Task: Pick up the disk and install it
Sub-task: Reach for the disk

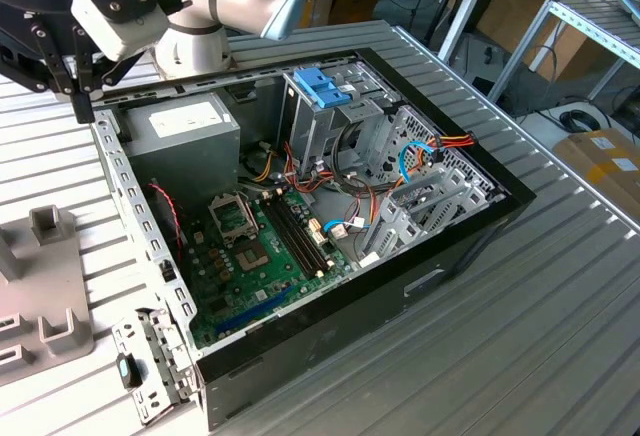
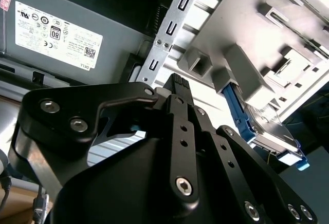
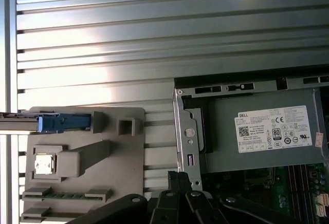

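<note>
Closest to both wrist cameras, the gripper [image 2: 177, 82] is seen with its fingertips drawn together and nothing held between them. In the exterior view it is hung over the rim of the computer case [image 1: 130, 196], just beside the power supply [image 1: 185, 131]. The disk [image 2: 270, 129] is found outside the case, stood on edge in a slot of the grey fixture [image 3: 128, 167], which is set on the slatted table [image 3: 154, 44] just beside the case. From the gripper, the disk is to be reached by going away from the case and across the fixture: it is seated along the fixture's edge on the power supply's side, with the fixture's large raised block and other slots lying beyond it. In the first wrist view it is presented edge-on as a thin strip, with its blue frame [image 3: 56, 123] at the end nearer the gripper. Its long axis is judged to run along the table's slats, roughly square to the nearest case wall. Inside the case are held the power supply, the motherboard [image 1: 260, 256], bundled cables and a drive cage topped by a blue latch [image 1: 322, 86].
</note>
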`<state>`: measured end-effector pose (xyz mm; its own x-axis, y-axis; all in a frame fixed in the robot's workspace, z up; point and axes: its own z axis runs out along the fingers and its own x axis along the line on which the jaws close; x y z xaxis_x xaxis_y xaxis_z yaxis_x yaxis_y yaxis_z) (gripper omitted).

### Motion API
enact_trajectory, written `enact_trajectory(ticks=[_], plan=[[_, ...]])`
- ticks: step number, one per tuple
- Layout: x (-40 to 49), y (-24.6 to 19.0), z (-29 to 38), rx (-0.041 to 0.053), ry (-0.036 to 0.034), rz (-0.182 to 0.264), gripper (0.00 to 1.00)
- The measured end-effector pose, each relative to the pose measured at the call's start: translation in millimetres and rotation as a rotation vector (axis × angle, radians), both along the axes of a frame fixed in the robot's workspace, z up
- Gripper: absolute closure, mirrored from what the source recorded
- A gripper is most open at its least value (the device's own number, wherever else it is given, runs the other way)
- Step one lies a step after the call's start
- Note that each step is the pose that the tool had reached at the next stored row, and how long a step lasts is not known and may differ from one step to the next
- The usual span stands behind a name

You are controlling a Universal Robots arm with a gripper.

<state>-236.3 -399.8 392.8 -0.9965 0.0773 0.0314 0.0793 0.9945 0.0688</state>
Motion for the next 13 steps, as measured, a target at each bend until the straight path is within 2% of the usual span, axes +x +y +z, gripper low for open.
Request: enact_trajectory(ticks=[1,5,7,13], plan=[[-2.7,0.0,0.0,-0.0001,0.0000,0.000,0.89],[-3.2,0.0,0.0,-0.0002,0.0000,0.000,0.89],[-9.2,0.0,0.0,-0.0029,0.0001,0.000,0.89],[-12.1,0.0,-0.5,-0.0030,0.0000,0.000,0.89]])
